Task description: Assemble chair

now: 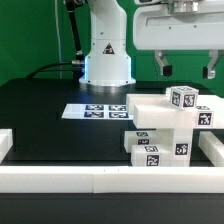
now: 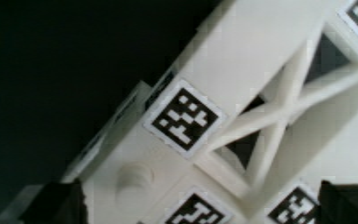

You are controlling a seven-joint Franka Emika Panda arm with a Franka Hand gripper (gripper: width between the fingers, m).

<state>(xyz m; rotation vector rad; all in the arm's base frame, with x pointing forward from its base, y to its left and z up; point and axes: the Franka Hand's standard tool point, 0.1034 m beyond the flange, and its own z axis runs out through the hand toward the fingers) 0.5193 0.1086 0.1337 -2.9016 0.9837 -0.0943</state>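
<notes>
The chair parts [image 1: 163, 128] are chunky white tagged blocks heaped at the exterior view's right front. A flat slab [image 1: 148, 107] lies on the heap and a small tagged block [image 1: 183, 97] sits on top. My gripper [image 1: 188, 72] hangs open and empty above the heap, clear of the top block. In the wrist view a white cross-braced part [image 2: 274, 100] with a tag [image 2: 185, 116] fills the picture below the gripper [image 2: 202, 215]. The dark fingertips [image 2: 44, 203] show at the picture's corners, wide apart, touching nothing.
The marker board [image 1: 95, 111] lies flat on the black table in front of the arm's base [image 1: 106, 62]. A white rail [image 1: 90, 179] runs along the front edge, with short white walls at both sides [image 1: 5, 141].
</notes>
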